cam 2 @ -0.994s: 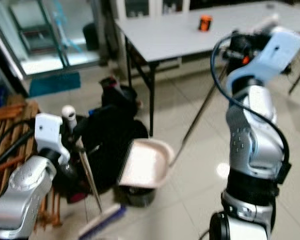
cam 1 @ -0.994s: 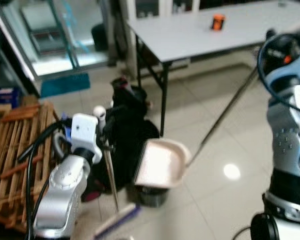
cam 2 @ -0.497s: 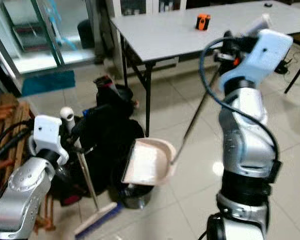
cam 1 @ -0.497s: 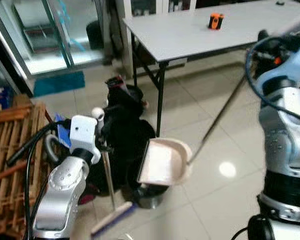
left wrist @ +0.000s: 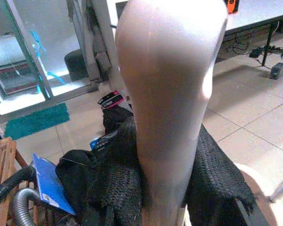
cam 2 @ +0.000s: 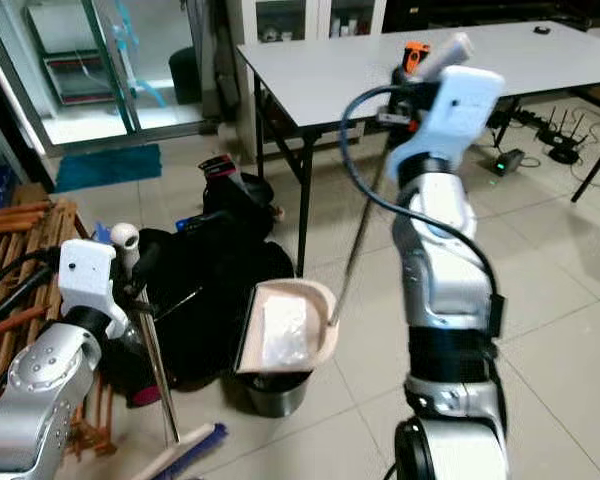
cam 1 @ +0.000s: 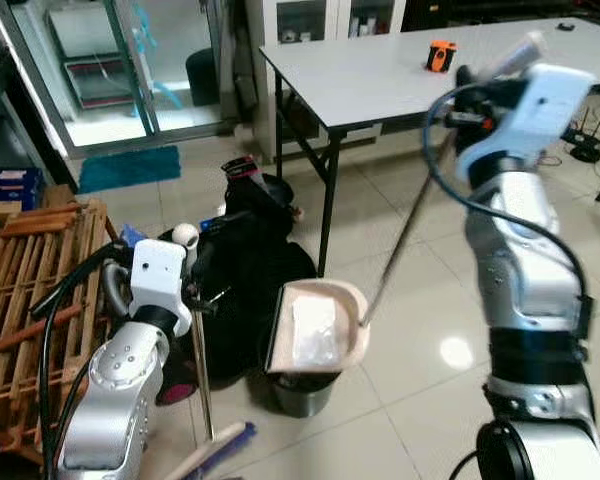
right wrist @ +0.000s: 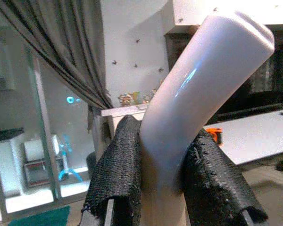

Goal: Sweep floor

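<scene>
Silver raised right pincer [cam 2: 408, 72] clamping dustpan [cam 1: 316, 327] handle, left pincer [cam 1: 192, 272] gripping upright broom [cam 1: 202, 375]

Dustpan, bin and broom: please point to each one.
Dustpan [cam 1: 315, 335], left eye view, on its pan.
Bin [cam 1: 300, 393], left eye view, on its side wall.
Broom [cam 2: 152, 372], right eye view, on its stick.

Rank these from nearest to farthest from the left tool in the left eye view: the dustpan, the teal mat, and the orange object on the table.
1. Dustpan: just to the right of the left tool, tilted over the small dark bin.
2. Teal mat: farther back on the floor, by the glass door.
3. Orange object: farthest, up on the white table, far right.
</scene>
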{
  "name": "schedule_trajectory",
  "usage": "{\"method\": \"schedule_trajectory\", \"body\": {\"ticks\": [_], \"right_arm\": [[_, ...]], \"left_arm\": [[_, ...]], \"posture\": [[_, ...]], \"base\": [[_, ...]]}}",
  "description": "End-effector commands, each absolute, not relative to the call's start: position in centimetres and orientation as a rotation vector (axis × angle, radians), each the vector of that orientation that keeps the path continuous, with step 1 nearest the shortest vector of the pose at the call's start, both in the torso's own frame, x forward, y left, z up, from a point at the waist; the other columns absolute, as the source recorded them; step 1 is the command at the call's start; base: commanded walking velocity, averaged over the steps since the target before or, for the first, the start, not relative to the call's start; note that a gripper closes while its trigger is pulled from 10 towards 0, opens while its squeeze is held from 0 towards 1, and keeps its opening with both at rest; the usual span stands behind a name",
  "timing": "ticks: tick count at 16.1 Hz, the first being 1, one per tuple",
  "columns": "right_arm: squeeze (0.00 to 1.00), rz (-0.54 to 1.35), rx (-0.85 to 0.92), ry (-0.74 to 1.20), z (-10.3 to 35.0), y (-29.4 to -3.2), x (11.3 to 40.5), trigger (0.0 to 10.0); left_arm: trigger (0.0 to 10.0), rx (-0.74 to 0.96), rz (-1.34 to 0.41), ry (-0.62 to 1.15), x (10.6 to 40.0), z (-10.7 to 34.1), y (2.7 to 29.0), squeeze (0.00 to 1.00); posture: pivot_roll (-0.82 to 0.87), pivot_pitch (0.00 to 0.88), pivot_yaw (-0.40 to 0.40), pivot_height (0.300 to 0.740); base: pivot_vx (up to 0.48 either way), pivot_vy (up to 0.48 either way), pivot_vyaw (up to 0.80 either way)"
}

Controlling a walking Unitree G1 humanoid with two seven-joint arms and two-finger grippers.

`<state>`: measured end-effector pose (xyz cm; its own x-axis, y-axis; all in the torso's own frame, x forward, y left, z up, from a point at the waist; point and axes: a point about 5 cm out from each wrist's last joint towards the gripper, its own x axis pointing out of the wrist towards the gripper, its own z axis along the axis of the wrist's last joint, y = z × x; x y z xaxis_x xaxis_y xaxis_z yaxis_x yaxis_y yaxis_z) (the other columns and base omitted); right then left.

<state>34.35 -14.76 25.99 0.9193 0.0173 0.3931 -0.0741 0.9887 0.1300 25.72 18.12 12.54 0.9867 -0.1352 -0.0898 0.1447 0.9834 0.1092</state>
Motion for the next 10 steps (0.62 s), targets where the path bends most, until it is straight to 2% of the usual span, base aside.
{"method": "schedule_trajectory", "body": {"ticks": [1, 6, 10], "right_arm": [[0.00, 0.109, 0.134, -0.469, 27.0, -13.5, 34.5, 10.0], [0.00, 0.283, 0.010, -0.576, 27.3, -9.3, 34.2, 10.0], [0.00, 0.423, -0.067, -0.703, 26.9, -6.1, 32.4, 10.0]], "left_arm": [[10.0, 0.126, -0.134, 0.051, 25.8, 13.3, 18.1, 0.00], [10.0, 0.124, -0.131, 0.044, 25.9, 13.4, 18.0, 0.00], [10.0, 0.127, -0.131, 0.044, 25.8, 13.3, 18.0, 0.00]], "posture": [[-0.01, 0.000, 0.008, 0.740], [-0.01, 0.000, 0.004, 0.740], [-0.01, 0.000, 0.004, 0.740]], "base": [[0.000, 0.000, 0.00], [0.000, 0.000, 0.00], [0.000, 0.000, 0.00]]}}
